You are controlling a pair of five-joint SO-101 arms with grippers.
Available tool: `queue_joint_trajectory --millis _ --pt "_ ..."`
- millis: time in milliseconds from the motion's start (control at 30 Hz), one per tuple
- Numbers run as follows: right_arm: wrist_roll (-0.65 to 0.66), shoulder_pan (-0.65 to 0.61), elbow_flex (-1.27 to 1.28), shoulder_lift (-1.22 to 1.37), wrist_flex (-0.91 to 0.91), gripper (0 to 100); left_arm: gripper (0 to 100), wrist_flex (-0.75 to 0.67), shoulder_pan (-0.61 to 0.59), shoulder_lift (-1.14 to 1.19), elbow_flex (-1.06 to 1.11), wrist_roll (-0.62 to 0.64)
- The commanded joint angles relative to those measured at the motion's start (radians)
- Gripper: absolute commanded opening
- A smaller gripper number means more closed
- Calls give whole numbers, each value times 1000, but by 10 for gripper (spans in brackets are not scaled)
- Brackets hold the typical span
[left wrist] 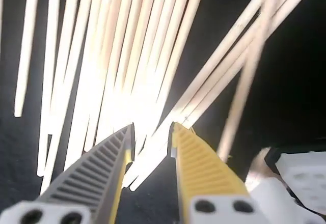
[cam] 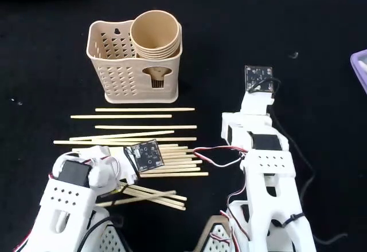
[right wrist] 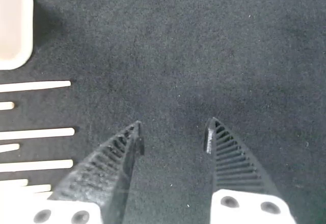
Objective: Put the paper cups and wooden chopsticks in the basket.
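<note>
Stacked paper cups already sit nested in the basket, far left. Wooden chopsticks lie scattered nearer. The left gripper, jaws partly apart, straddles stick ends, likely to pinch them. The right gripper gapes empty over black cloth.
</note>
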Motion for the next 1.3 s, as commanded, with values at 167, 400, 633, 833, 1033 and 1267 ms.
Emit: queue_joint_trajectory --millis 167,400,633,833,1033,1267 --pt "-9 17 -5 -31 -20 198 142 21 67 -9 41 14" --pt "-9 17 -7 -31 -20 198 142 20 61 -9 84 14" --pt "-9 17 -5 -31 -20 198 143 31 58 -9 22 54" --pt "-9 17 -7 -31 -20 198 213 170 105 -3 -127 118" --pt "-9 17 -7 -31 -20 198 219 132 205 84 -93 144" --pt "-9 17 -5 -31 -20 198 216 -54 234 275 -53 210"
